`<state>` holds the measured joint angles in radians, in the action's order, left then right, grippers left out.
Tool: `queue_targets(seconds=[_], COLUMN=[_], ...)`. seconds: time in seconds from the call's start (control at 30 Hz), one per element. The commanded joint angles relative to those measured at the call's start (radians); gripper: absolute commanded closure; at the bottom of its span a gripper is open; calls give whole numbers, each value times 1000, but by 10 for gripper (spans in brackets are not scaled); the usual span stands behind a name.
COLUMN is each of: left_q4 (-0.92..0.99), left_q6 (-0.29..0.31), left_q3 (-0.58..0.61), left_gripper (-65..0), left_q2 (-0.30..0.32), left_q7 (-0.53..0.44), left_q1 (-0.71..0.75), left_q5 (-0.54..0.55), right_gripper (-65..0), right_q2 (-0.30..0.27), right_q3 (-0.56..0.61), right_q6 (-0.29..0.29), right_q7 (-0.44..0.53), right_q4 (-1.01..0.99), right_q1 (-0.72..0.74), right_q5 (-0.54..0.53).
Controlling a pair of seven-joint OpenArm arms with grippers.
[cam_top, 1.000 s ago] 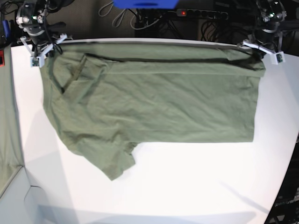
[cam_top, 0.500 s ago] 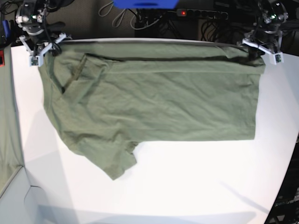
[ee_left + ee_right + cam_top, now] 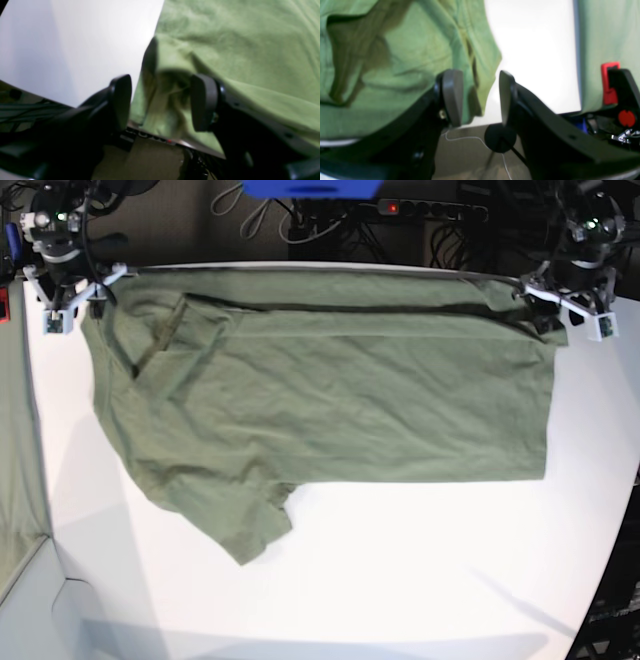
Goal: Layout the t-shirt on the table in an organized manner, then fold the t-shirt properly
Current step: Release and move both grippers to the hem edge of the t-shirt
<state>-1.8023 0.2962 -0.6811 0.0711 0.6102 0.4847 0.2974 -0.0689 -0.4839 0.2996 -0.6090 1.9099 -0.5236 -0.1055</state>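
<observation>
The white worktop point(image 3: 400, 580) carries the shirt point(image 3: 330, 410), spread flat along its far edge, one sleeve pointing toward the near side. At each far corner, the left end effector point(image 3: 161, 102) and right end effector point(image 3: 478, 96) stand parted, gripping nothing.

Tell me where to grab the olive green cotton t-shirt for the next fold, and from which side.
Probably take the olive-green cotton t-shirt by its near long edge, one corner being the loose sleeve and the other the hem corner. Come from the near side of the white table: the far edge is already folded flat, while this edge lies single and open on bare tabletop.
</observation>
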Motion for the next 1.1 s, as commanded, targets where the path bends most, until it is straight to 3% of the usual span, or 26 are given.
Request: queue_targets(seconds=[0.0,0.3,0.6,0.8,0.93,1.07], left_q4=[-24,-26,-24,-12,71,229], left_q6=[1,-1,1,-1,-1,-1], left_q3=[-9,-10,-64,-61,-59,-48], left_gripper=[-362,-362,-362,-362,-362,-363], left_q2=[11,14,17,20,20,52], left_q7=[-20,-29,-20,-20,-20,-28], left_q1=[4,-5,-146,-295,-429,-562], left_q5=[7,7,3,0,-2,-97], right_gripper=[-245,-245,-246,-251,-328,-450], right_q2=[-10,-16,-13,-38,-44,-44], right_q3=[-19,-17,9,139,238,305], right_q6=[-1,-1,-1,-1,-1,-1], right_q7=[25,24,22,-99,-162,-156], right_q4=[24,36,27,-28,-207,-468], right_q1=[3,101,319,529,713,896], right_q5=[-1,-1,5,7,7,7])
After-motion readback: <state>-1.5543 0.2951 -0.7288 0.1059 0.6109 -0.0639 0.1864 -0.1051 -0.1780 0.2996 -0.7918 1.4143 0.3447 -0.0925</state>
